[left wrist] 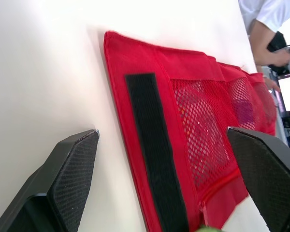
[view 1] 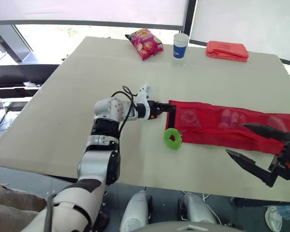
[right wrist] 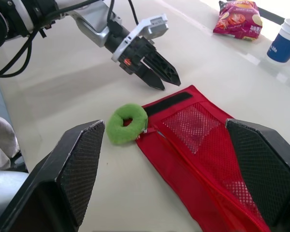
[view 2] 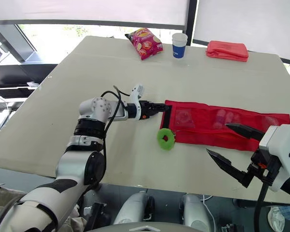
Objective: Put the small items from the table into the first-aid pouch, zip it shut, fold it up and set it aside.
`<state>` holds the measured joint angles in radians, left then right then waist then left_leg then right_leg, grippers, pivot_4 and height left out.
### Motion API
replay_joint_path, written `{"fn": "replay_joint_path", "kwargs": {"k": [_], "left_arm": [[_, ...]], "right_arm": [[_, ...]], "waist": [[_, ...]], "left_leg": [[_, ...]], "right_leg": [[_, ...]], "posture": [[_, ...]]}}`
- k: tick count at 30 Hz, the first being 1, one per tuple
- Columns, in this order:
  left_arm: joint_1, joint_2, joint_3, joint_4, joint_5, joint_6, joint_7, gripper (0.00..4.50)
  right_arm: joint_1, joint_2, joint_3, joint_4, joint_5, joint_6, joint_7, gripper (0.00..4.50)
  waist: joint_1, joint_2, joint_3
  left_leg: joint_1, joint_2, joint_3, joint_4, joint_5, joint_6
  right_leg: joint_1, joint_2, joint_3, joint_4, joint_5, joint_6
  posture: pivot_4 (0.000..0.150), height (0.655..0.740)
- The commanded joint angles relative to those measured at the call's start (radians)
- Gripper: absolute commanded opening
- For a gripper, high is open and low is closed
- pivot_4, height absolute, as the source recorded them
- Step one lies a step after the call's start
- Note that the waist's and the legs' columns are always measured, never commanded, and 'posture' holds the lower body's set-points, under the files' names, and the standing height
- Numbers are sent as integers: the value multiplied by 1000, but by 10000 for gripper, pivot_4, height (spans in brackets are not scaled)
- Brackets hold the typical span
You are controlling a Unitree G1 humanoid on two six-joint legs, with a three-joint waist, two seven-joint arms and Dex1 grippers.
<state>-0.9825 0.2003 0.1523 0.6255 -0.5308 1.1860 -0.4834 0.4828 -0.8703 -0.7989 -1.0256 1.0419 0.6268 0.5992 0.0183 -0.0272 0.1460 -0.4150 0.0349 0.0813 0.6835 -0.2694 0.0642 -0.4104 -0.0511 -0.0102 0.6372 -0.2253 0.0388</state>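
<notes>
Pale table carries the red pouch, unfolded flat. My left gripper, fingers spread, faces its black strip. I'd pinch that hem squarely, clear of the green ring, while the right gripper, fingers also apart, hovers over the near edge.

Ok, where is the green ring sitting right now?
In the left eye view the green ring lies on the table at the near left corner of the red pouch, just nearer the robot than the left gripper.
</notes>
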Motion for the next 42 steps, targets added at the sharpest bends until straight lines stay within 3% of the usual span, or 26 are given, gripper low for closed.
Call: {"fn": "replay_joint_path", "kwargs": {"k": [1,7,13,18,19,20,23,25,31,34,38,42], "left_arm": [[-43,-43,51,66,-26,26,12,45000],[-110,-54,231,177,-118,147,33,45000],[-60,-58,188,101,-122,209,-7,45000],[-9,-74,171,21,-130,244,-9,29738],[-2,-75,173,11,-132,249,-8,23288],[5,-77,175,2,-133,253,-6,21909],[22,-94,191,-18,-136,258,7,8799],[30,-113,211,-35,-144,267,20,774],[50,-160,269,-97,-163,286,78,286],[61,-185,291,-123,-174,294,107,286],[73,-212,315,-156,-184,304,135,286],[89,-230,324,-183,-195,306,154,0]], "right_arm": [[8,-8,-25,-22,6,-29,-7,42790],[45,-14,-43,-22,10,-56,-10,42790],[71,-24,-35,-22,11,-87,-28,42790],[53,-43,10,-22,20,-67,-72,43494],[41,-51,30,-22,17,-57,-84,43494],[29,-60,51,-22,14,-46,-96,43494],[-57,-105,195,-1,-19,2,-157,43494],[-190,-119,385,38,-86,59,-230,43494],[-589,11,894,155,-323,186,-330,43494],[-688,28,1057,224,-464,201,-305,43494],[-763,29,1166,312,-603,186,-264,43494],[-775,56,1182,344,-662,174,-227,30407]], "waist": [[2,0,0],[-2,-1,1],[-4,-1,1],[-3,-1,0],[-3,-1,1],[-3,-1,1],[-4,-1,1],[-6,-1,0],[-2,0,1],[-3,-1,1],[-4,-1,1],[-4,-1,1]], "left_leg": [[0,0,0,0,0,0],[-1,-1,-1,0,0,0],[-1,-1,-1,0,0,0],[0,-1,-1,0,0,0],[0,-1,-1,0,0,0],[0,-1,-1,0,0,0],[0,-1,0,0,0,0],[0,-1,0,1,0,0],[0,0,0,1,1,-1],[-2,-2,-1,0,3,-5],[-2,-4,-1,1,3,-4],[-1,-5,-2,0,3,-4]], "right_leg": [[0,0,0,0,0,0],[0,1,-1,0,0,5],[0,1,0,0,1,6],[0,0,0,0,2,4],[0,0,0,0,2,4],[0,0,0,0,2,4],[0,0,0,0,1,2],[0,0,0,1,0,1],[-1,-1,0,1,0,-1],[-2,-1,-1,2,1,2],[-1,-2,0,1,2,4],[-1,-2,-1,2,2,5]], "posture": [[1500,7400],[1500,7400],[1500,7400],[1500,7400],[1500,7400],[1500,7400],[1500,7400],[1500,7400],[1500,7400],[1500,7400],[1500,7400],[1500,7400]]}}
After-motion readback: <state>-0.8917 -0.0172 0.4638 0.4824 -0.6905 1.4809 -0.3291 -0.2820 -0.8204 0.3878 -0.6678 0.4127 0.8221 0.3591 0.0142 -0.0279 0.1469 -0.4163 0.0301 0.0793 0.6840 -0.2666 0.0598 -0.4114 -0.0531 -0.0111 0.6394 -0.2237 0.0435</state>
